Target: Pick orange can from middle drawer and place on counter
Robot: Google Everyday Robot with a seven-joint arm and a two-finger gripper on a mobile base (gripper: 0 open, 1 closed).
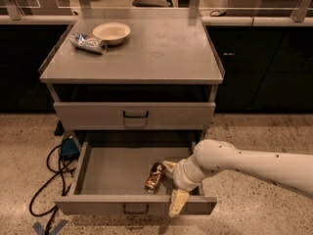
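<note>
Eyeballing the two-finger gripper (174,184) on the end of the white arm (244,163): sitting low over the right front part of the wide shallow grey metal middle drawer (110,173), fingers spread apart, nothing held. Looks like one finger (169,165) poking toward the small shiny orange-brown drink can (155,177) and the other hanging down across the drawer's front lip. Can't tell whether touching the can or just beside it.

As for the can: lying on its side on the drawer floor, near the front, a bit right of centre.

So, first worry: rolling. One sideways nudge from that near fingertip before closing, and off toward the left wall, out of the grasp line.

Second: closing from this pose with the lower finger seemingly outside the front lip. Probably pinching drawer front instead of can, or shoving the drawer. Better to bring that finger in over the lip first.

Third: shiny round metal, easy to squirt out of a shallow pinch.

Worth watching the lift too: closed grey drawer (134,115) right above, plus the overhang of the flat square grey counter (161,53). Also best not to land on the pale round bowl (111,32) or the silver-blue shiny cylinder (88,42) at the back left up there.
</note>
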